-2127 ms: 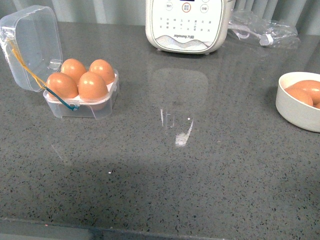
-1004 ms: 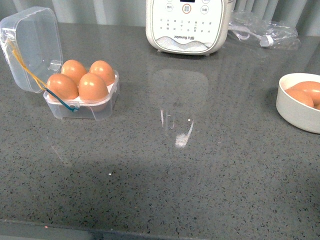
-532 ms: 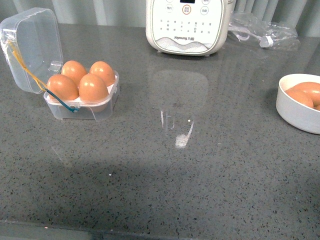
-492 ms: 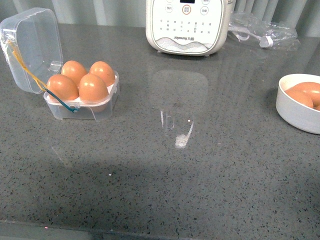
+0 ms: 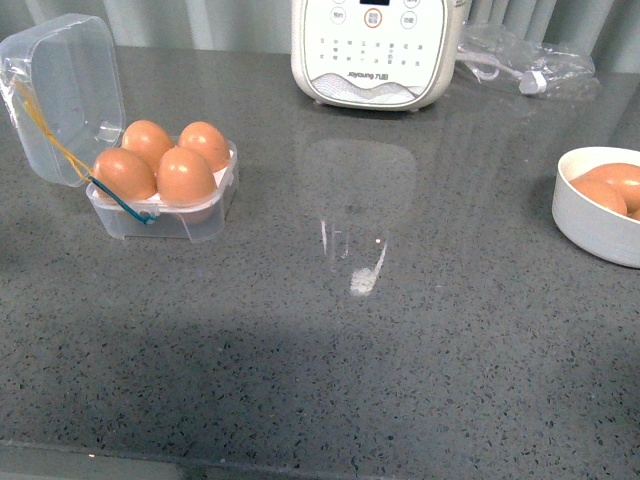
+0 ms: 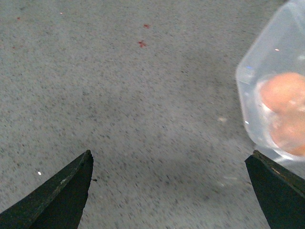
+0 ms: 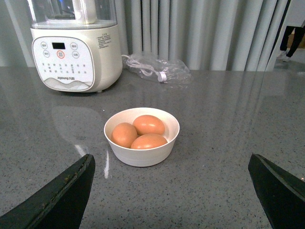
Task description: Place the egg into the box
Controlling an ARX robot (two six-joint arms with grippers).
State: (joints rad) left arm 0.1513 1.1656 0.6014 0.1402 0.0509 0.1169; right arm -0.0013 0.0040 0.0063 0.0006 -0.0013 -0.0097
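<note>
While my left gripper (image 6: 170,153) and right gripper (image 7: 170,156) both stand spread wide, gripping nothing, the box (image 5: 160,205) sits at the counter's (image 5: 400,350) left, lid raised. Contents: four eggs (image 5: 186,172), one per cup. White bowl (image 7: 141,155), right side: three more.

Front view's edges cut off the bowl (image 5: 592,222) and cooker (image 5: 375,55); the left wrist view blurs the box (image 6: 268,62).

Left claw (image 6: 171,153), right claw (image 7: 171,157): matte black, pointed wedge tips.
</note>
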